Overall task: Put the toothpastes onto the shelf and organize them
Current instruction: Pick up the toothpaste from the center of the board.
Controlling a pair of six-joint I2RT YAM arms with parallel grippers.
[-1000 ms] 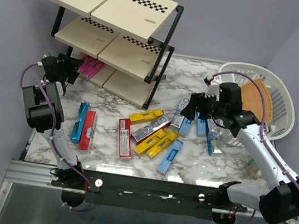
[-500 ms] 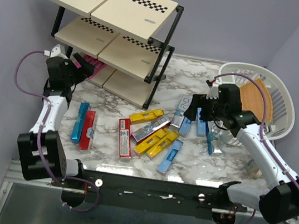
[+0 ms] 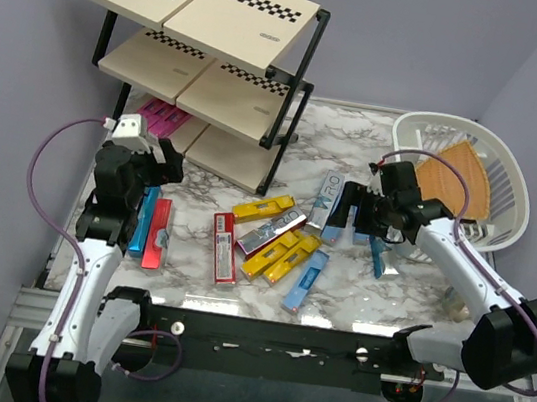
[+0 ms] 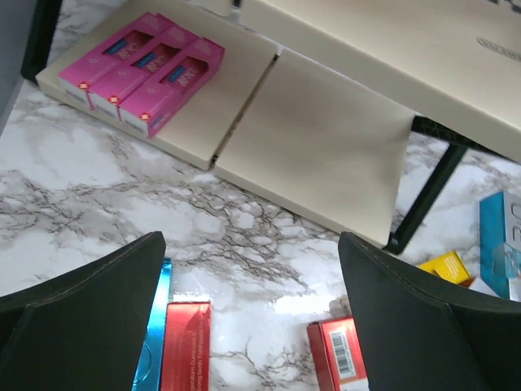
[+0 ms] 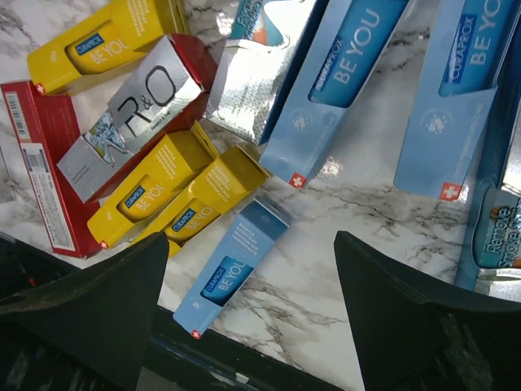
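Left gripper [image 3: 165, 160]: jaws wide apart, nothing between them. It hangs over the left side of the table [image 3: 375, 298], just near of the shelf [image 3: 211, 46]. Three pink toothpastes [image 4: 134, 69] lie side by side, touching, at the left end of the shelf's bottom board. Under the left arm I see a blue box [image 3: 144, 218] and a red box [image 3: 157, 235] lying flat on the marble, side by side. Right gripper [image 3: 353, 212]: jaws also apart, empty, hovering over the loose pile right of centre. In its wrist view a light blue box [image 5: 232, 265] lies on the table between the fingers. Left of it are two yellow boxes [image 5: 171, 187] touching each other, then a silver-and-red box [image 5: 134, 114] and another red box [image 5: 49, 163]. More light blue boxes [image 5: 350, 65] lie farther out. The white basket [image 3: 510, 172] sits far right with a wooden board [image 3: 458, 184] inside.
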